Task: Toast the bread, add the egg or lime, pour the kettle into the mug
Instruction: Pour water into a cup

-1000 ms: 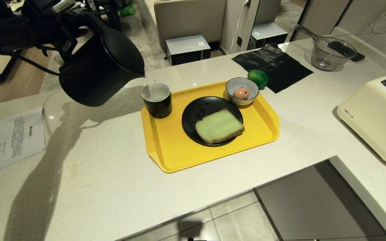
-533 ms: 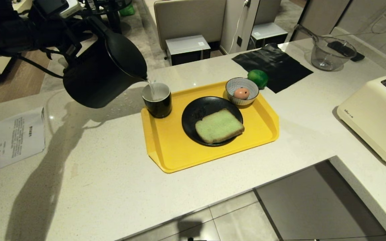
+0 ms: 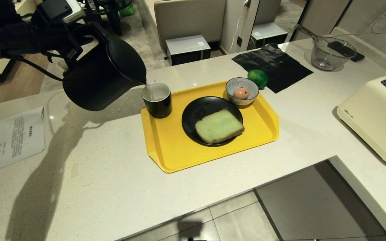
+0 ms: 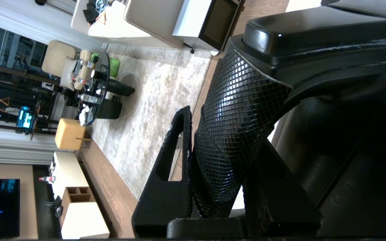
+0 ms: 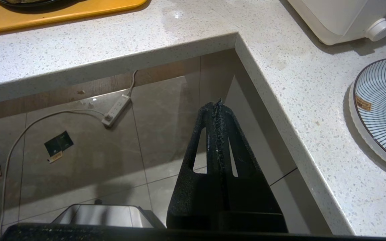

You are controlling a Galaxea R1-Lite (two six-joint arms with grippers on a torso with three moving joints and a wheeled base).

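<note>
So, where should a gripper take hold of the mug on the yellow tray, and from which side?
Probably the mug is best gripped across its round wall, coming from the tray's front edge. No handle shows on it, the kettle crowds its left and spout side, the black plate lies to its right, and its open top is taking water.

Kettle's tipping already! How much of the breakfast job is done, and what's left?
Done, by the look of it: the bread lies on the black plate, and the egg sits in the striped bowl. In hand: the left gripper grips the kettle by its handle, and water streams into the mug. Left: finish pouring, set the kettle down. The right gripper hangs shut by the counter edge.
</note>
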